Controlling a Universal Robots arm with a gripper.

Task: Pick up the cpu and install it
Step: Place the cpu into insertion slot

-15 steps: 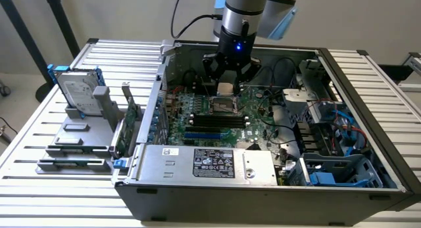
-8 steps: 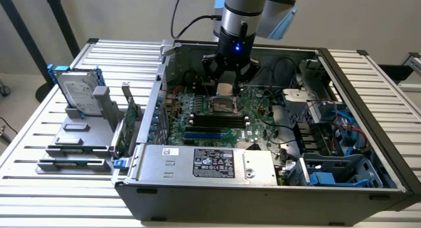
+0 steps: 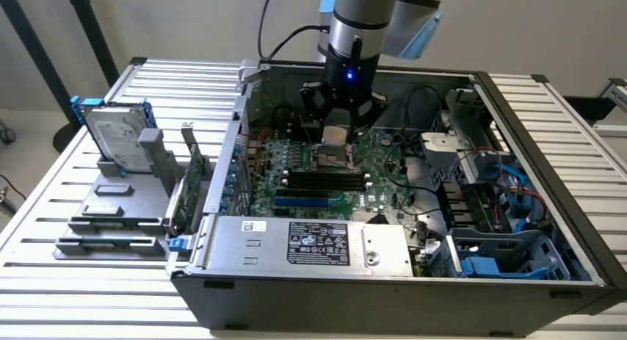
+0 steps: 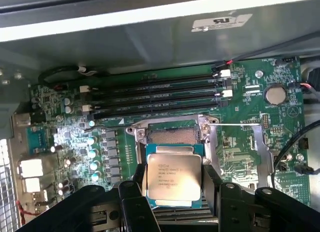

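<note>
The cpu (image 4: 173, 176), a flat square chip with a shiny silver top and printed lettering, sits between the two black fingers (image 4: 137, 184) of my gripper (image 4: 175, 179), which is shut on it by its side edges. It hangs just above the open socket (image 4: 172, 136) on the green motherboard (image 4: 250, 137), whose metal frame stands open. In the exterior view the gripper (image 3: 338, 134) reaches down into the open computer case (image 3: 509, 281) and holds the cpu (image 3: 338, 136) over the socket (image 3: 334, 161).
Black memory slots (image 4: 160, 97) run beside the socket. Capacitors (image 4: 92, 157) stand along its other side. Cables (image 3: 421, 112) and blue drive bays (image 3: 509, 208) crowd the exterior view's right. A hard drive (image 3: 117, 138) and green cards (image 3: 196, 180) stand outside the case.
</note>
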